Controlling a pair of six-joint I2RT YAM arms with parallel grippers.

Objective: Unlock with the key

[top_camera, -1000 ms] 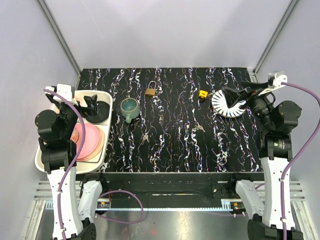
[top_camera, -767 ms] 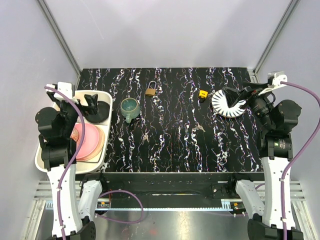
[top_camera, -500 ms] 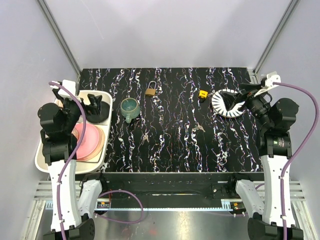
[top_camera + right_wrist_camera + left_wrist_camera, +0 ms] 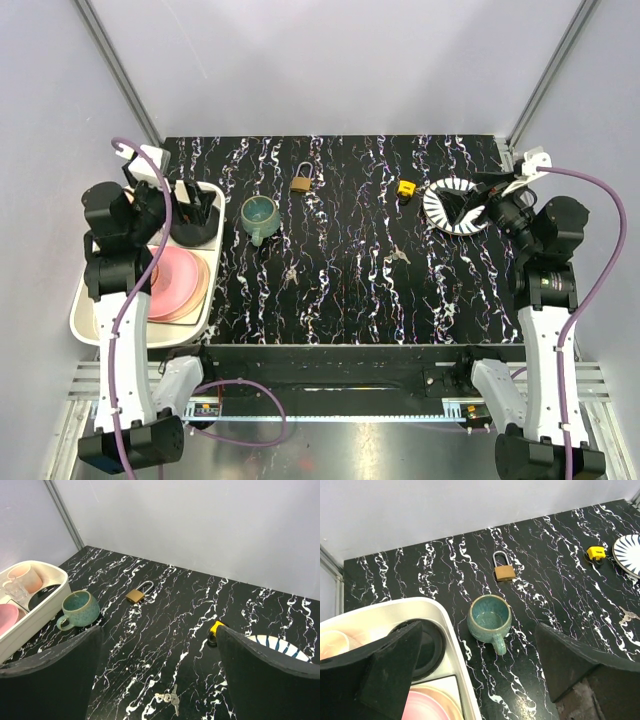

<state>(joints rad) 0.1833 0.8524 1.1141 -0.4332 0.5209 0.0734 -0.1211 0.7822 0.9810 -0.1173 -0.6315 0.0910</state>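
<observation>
Keys (image 4: 169, 698) whole in right wrist view, clipped in left.

One padlock (image 4: 300, 181), two key bunches (image 4: 288, 273), one mug (image 4: 259, 215), one striped plate (image 4: 437, 205), one yellow item (image 4: 406, 188), one tray (image 4: 456, 652).

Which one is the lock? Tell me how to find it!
Look at the black marbled table, toward its far edge, left of the middle. Just past the blue-green mug, slightly right, lies the padlock, the only brass thing with a silver loop.
</observation>
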